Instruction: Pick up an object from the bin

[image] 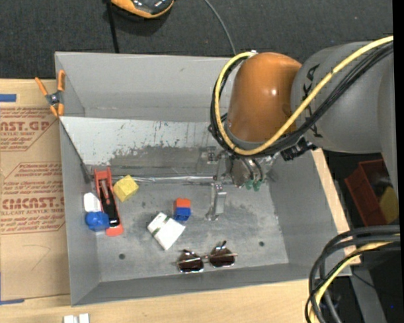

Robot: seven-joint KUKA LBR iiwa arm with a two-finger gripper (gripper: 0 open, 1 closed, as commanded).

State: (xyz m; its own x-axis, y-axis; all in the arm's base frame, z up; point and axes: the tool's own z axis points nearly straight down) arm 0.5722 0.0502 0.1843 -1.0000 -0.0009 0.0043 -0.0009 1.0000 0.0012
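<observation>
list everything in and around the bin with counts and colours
bin: 1, grey metal, middle of view
yellow block: 1, yellow, floor left
red and black tool: 1, by the left wall
blue and white item: 1, left of the tool
orange and blue block: 1, mid floor
white piece: 1, white, beside that block
sunglasses: 1 pair, dark lenses, near wall
arm: 1, grey, orange cover, from the right
gripper: 1, metal, over bare floor
</observation>
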